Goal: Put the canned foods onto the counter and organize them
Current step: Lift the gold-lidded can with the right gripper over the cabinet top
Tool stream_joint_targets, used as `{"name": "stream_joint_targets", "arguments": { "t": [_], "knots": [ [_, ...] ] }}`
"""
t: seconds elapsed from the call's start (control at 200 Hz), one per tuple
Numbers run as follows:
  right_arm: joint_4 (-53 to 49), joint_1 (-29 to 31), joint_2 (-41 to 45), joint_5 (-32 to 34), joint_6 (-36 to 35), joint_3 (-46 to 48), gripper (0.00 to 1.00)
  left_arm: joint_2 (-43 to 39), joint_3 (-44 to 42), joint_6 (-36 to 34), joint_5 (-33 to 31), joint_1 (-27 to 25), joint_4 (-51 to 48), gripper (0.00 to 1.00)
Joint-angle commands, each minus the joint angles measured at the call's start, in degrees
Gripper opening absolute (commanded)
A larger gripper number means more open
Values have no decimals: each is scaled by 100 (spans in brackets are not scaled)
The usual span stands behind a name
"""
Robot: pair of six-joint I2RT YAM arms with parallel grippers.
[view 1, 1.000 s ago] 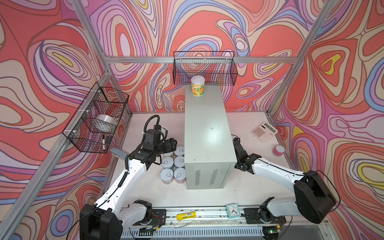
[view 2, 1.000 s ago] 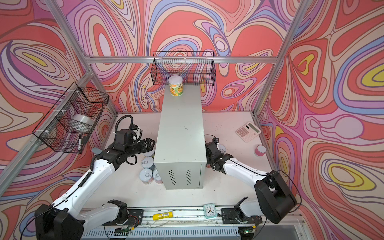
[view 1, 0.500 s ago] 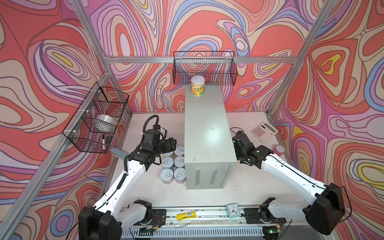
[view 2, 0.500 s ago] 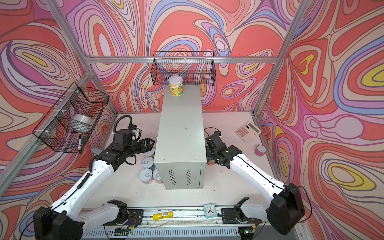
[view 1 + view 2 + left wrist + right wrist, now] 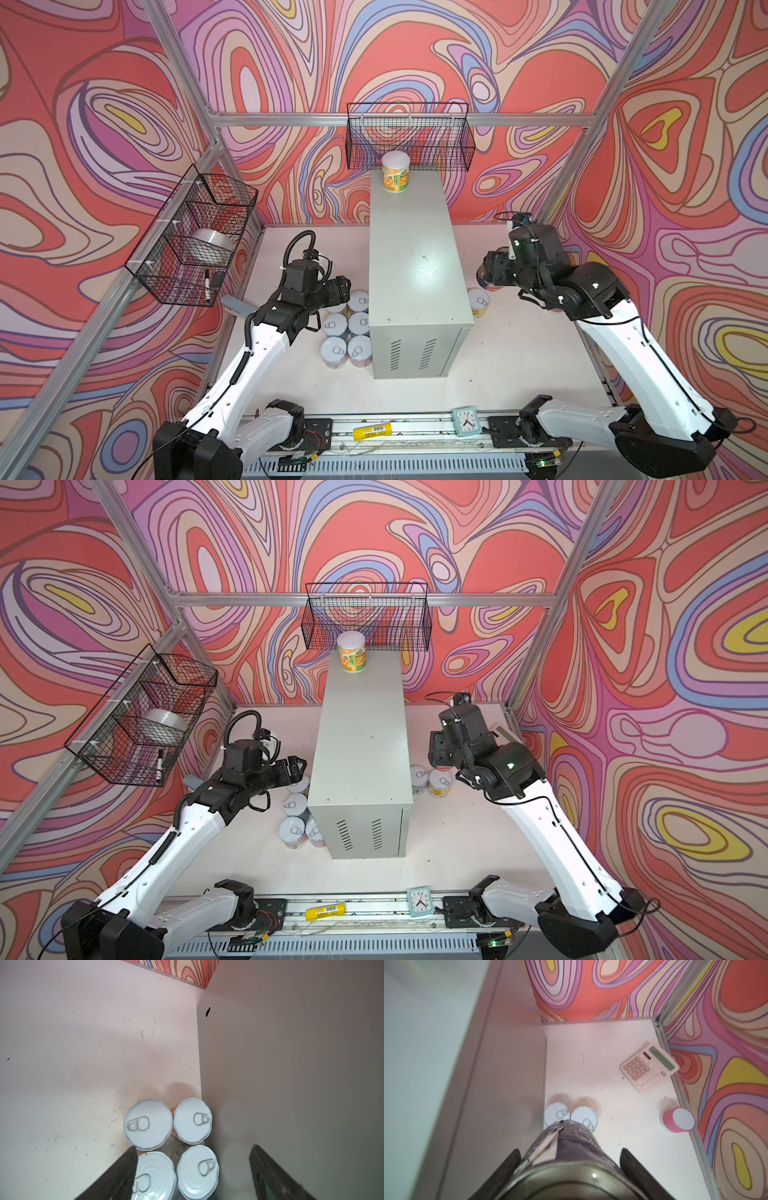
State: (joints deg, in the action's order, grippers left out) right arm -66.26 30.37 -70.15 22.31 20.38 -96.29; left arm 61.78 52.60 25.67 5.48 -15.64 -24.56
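Label unreadable on dark tin (image 5: pixel 577 1138) gripped by right claw (image 5: pixel 570 1152); left claw (image 5: pixel 193 1150) gapes empty above tins (image 5: pixel 148 1125).

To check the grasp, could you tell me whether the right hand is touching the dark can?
Touching: the right wrist view shows the right hand clamped on the dark can.

Stock: canned foods (image 5: pixel 358 323), ten; wire baskets (image 5: pixel 409 137), two; counter (image 5: pixel 415 266), calculator (image 5: pixel 650 1068), clock (image 5: pixel 465 421), yellow tube (image 5: pixel 372 430), tape roll (image 5: pixel 208 249), pink container (image 5: pixel 678 1120), one each.
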Motion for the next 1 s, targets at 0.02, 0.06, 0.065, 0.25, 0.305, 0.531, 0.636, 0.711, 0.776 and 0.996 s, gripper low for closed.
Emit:
{"name": "stream_joint_targets", "arguments": {
  "t": [0.02,0.06,0.065,0.25,0.305,0.531,0.636,0.711,0.776,0.996],
  "knots": [
    [-224,-5,-296,-45,-499,-1187,0,-171,401,-198,-118,-122,-480,86],
    [-331,-5,-451,-192,-589,-1540,0,-210,498,-228,-69,-140,-585,87],
    [-346,-9,-471,-205,-597,-1576,0,-210,502,-233,-58,-141,-594,87],
    [-572,-9,-1059,-883,-942,-2935,0,-307,1016,-359,304,-140,-1155,91],
    [-571,-5,-1221,-1126,-998,-3245,0,-320,1176,-387,360,-139,-1326,92],
    [-801,319,-2101,-1556,-1192,-4528,0,-407,1376,-397,306,-150,-1542,92],
    [-935,566,-2465,-1471,-1263,-5024,0,-430,1319,-380,276,-148,-1554,91],
    [-985,745,-2655,-1343,-1304,-5276,0,-454,1243,-327,255,-143,-1518,91],
    [-979,864,-2769,-1274,-1323,-5409,0,-448,1201,-302,262,-146,-1484,90],
    [-916,1097,-3025,-986,-1390,-5497,0,-336,1236,-317,315,-155,-1412,90]
  ]
}}
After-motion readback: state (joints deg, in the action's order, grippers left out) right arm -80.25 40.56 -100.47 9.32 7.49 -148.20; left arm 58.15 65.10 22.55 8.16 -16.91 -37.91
